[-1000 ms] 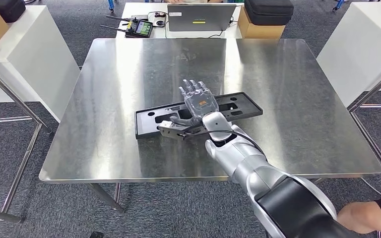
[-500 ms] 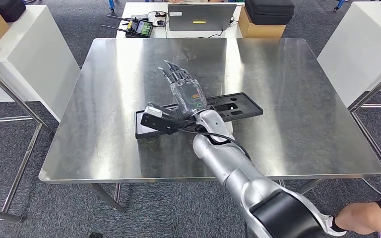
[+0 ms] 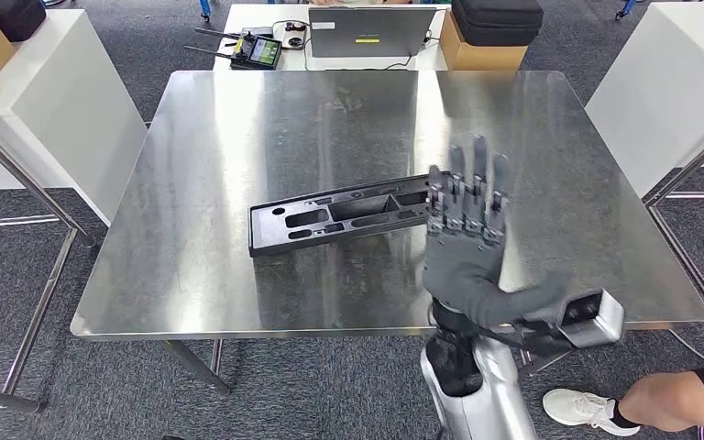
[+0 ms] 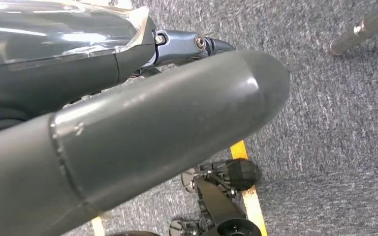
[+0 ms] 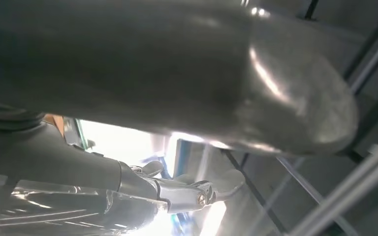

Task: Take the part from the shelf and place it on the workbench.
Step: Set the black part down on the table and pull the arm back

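The long black moulded plastic part (image 3: 367, 215) lies flat on the shiny steel workbench (image 3: 238, 137), its end just beside the right hand (image 3: 466, 247), whose fingers (image 3: 473, 188) are spread, holding nothing. Best practice would be to draw the hand clear without nudging the part. The left hand (image 4: 128, 137) is open.

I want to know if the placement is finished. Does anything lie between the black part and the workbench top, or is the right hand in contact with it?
Nothing visible does. The black part lies flat on the workbench, and the right hand is raised, fingers spread, holding nothing.
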{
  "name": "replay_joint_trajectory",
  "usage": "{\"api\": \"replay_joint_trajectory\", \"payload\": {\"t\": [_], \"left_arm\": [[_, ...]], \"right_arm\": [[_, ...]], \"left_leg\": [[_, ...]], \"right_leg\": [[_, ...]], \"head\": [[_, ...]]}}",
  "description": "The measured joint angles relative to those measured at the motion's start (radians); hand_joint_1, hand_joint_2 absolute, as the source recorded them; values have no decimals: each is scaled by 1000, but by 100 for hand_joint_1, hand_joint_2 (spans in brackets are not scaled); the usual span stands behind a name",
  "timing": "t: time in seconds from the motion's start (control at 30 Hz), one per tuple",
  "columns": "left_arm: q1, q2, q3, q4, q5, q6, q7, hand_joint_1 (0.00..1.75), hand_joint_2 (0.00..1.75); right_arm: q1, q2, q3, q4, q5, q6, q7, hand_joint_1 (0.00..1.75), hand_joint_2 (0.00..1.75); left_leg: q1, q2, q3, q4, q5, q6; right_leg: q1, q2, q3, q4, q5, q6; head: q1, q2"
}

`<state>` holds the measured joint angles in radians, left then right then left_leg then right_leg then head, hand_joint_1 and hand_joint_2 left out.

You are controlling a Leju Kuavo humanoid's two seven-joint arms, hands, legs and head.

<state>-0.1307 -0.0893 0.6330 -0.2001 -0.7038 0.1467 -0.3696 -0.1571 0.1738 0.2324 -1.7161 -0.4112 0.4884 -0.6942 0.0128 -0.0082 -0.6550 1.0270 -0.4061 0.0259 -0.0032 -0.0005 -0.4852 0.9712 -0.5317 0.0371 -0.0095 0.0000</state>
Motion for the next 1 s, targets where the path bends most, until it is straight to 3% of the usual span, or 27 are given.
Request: {"api": "replay_joint_trajectory", "payload": {"t": [0.1, 0.2, 0.37, 0.43, 0.5, 0.57, 0.6, 0.67, 0.7, 0.73, 0.77, 0.87, 0.93, 1.0], "left_arm": [[7, 1, 2, 0, 0, 13, -8, 0, 0], [8, 2, 3, 0, -8, 22, -9, 0, 0], [-4, 6, 3, -1, -28, 32, -7, 0, 0], [-10, 4, 3, -1, -30, 38, -6, 0, 0], [-12, 3, 3, -1, -30, 43, -1, 0, 0], [-11, 3, 3, -1, -27, 51, 5, 0, 0], [-11, 3, 4, -1, -24, 56, 8, 0, 0], [-10, 3, 6, -1, -20, 64, 11, 0, 0], [-8, 5, 8, -2, -19, 66, 9, 0, 0], [-7, 6, 10, -3, -17, 65, 6, 0, 0], [-5, 8, 12, -3, -14, 62, 0, 0, 0], [8, 12, 21, -4, -6, 47, -21, 0, 0], [21, 17, 24, -5, -2, 41, -31, 0, 0], [29, 19, 25, -5, -2, 39, -36, 0, 0]], "right_arm": [[133, 61, -143, -151, 21, 124, -6, 0, 0], [216, 108, -275, -274, -45, 186, -7, 0, 0], [253, 130, -402, -328, -164, 217, -8, 0, 0], [258, 130, -440, -327, -177, 220, -7, 0, 0], [264, 129, -469, -322, -186, 227, -7, 0, 0], [271, 126, -486, -313, -192, 231, -6, 0, 0], [274, 124, -489, -307, -194, 231, -6, 0, 0], [277, 120, -491, -295, -193, 230, -5, 0, 0], [277, 119, -491, -288, -191, 229, -5, 0, 0], [279, 118, -491, -283, -189, 228, -5, 0, 0], [281, 117, -491, -278, -187, 227, -5, 0, 0], [287, 115, -484, -267, -176, 216, -5, 0, 0], [290, 115, -477, -263, -169, 206, -5, 0, 0], [293, 115, -474, -259, -165, 196, -5, 0, 0]], "left_leg": [[0, 0, 0, 0, -1, -1], [-1, 0, 0, 1, -3, -1], [3, 6, 11, -11, -2, 22], [10, 10, 20, -27, 8, 29], [11, 13, 19, -30, 10, 30], [13, 14, 15, -29, 13, 25], [16, 14, 12, -29, 16, 20], [24, 14, 6, -26, 22, 5], [26, 13, 3, -24, 25, -4], [25, 12, 2, -20, 28, -14], [22, 11, 1, -16, 30, -22], [28, 9, -5, -7, 28, -34], [36, 10, -24, 45, -34, -36], [33, 10, -61, 168, -138, -32]], "right_leg": [[0, 0, 0, 0, -1, -1], [-1, 0, 1, -1, -2, -2], [-12, 2, 8, 2, -5, 6], [-11, 1, -15, 63, -45, 2], [-16, 1, -77, 191, -110, -3], [-23, 1, -117, 276, -136, 8], [-28, 1, -109, 262, -122, 20], [-42, -3, -42, 134, -67, 51], [-44, -6, -11, 78, -37, 61], [-43, -7, 3, 42, -16, 63], [-41, -6, 5, 32, -7, 56], [-42, 0, -17, 46, -2, 13], [-38, 0, -30, 48, 11, -13], [-26, -1, -45, 49, 26, -34]], "head": [[0, 0], [0, 0], [0, 0], [2, 0], [4, 0], [4, 0], [4, 0], [4, 0], [6, 0], [7, 0], [9, 0], [2, 0], [-3, 0], [-7, 0]]}}
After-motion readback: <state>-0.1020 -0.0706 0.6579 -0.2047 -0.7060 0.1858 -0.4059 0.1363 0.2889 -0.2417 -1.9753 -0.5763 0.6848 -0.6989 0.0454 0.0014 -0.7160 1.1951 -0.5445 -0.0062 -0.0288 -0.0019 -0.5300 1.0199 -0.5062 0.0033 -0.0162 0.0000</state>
